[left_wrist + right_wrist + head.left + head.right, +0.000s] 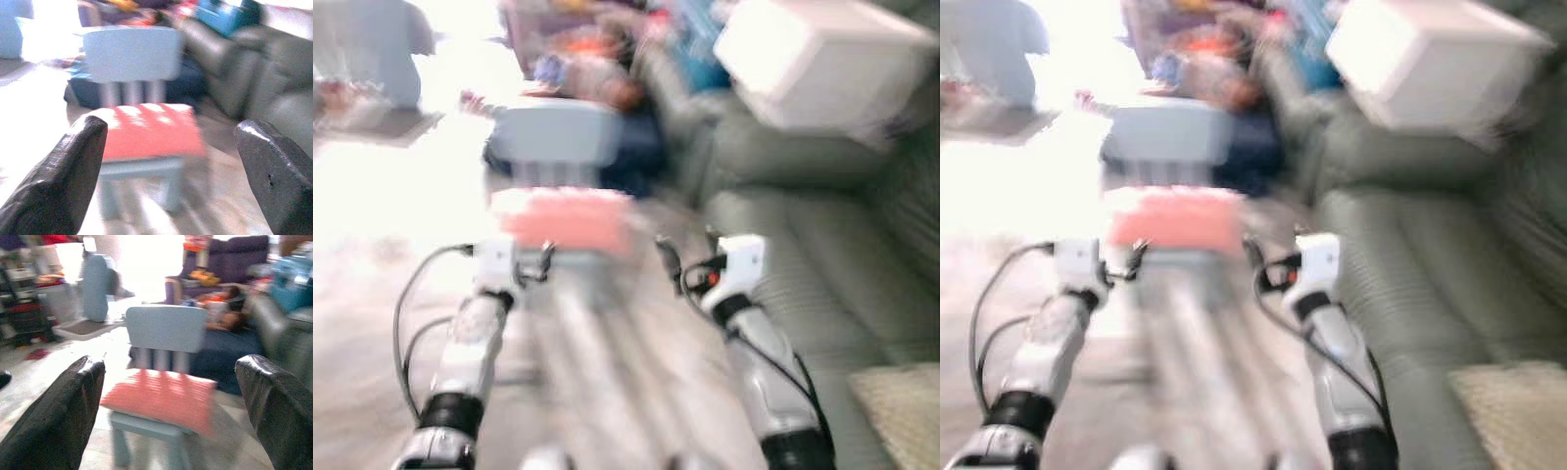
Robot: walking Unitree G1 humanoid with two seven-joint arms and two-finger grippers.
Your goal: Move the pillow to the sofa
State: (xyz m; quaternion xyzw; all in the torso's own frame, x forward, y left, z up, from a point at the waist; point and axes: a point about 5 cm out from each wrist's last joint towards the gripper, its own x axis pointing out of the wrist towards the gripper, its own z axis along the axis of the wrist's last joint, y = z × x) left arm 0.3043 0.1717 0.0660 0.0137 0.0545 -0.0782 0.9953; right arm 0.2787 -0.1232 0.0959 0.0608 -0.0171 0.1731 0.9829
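Lying flat on the seat of a small pale blue chair (pixel 166 330), the pink pillow (pixel 164 399) looks soft and light, the sort of thing that will sag and fold when lifted rather than hold its shape, so it is unlikely to slip or break but may droop out of a shallow pinch. A sound hold would probably be a deep bite on one edge or corner, or better, one gripper on each of its two short sides so that it is carried between them. The pillow sits on the chair straight ahead of the robot, with the grey-green sofa (pixel 822 284) off to the robot's right and a white box (pixel 822 64) resting higher up on it. Both arms are raised toward the chair: the left gripper (pixel 171 166) has its two black fingers spread wide, and the pillow shows between them, still some way beyond the tips and not touched. The right gripper (pixel 168 406) is likewise spread, the pillow framed between its fingers and clear of them. The head views are blurred, so the pillow's fabric and exact edges cannot be made out closely.
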